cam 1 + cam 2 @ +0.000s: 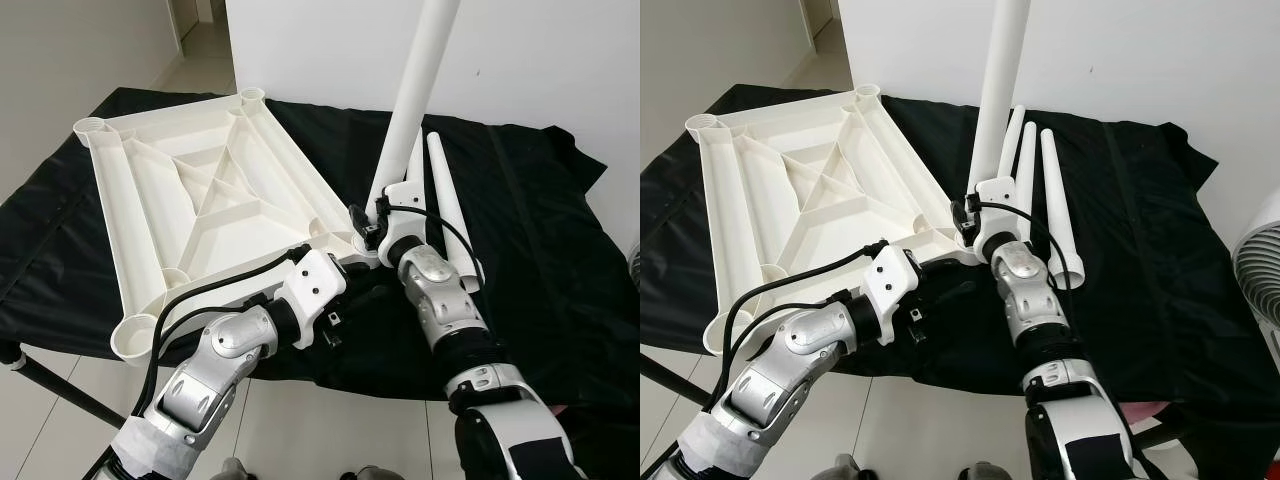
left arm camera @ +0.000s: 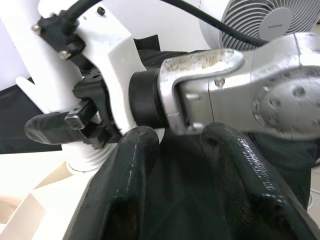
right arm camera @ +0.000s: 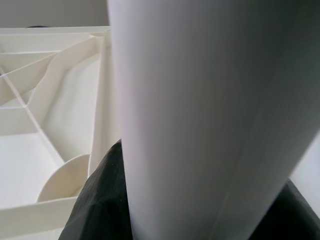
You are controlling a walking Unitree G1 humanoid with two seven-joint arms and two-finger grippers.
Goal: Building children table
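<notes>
A white tabletop [image 1: 200, 200] lies upside down, ribs showing, on a black cloth [image 1: 520, 230] over a low surface, with round leg sockets at its corners. At the corner of the tabletop nearest the robot's right arm, a white leg [image 1: 415, 95] stands almost upright, tilted slightly away from the tabletop, its lower end at that corner socket. The right gripper [image 1: 375, 222] is clamped around the leg's lower part; in the right wrist view the leg [image 3: 210, 115] sits close between the black fingers [image 3: 97, 200], with the tabletop's ribs [image 3: 45, 100] behind. The left gripper [image 2: 175, 165] reaches in beside the same corner, just below the right wrist, its two fingers [image 2: 125, 190] a little apart with nothing between them, over the cloth. Beside the standing leg, away from the tabletop, more white legs [image 1: 1050, 200] lie side by side on the cloth. A white fan [image 1: 1260, 270] stands beyond the cloth's edge on the robot's right.
</notes>
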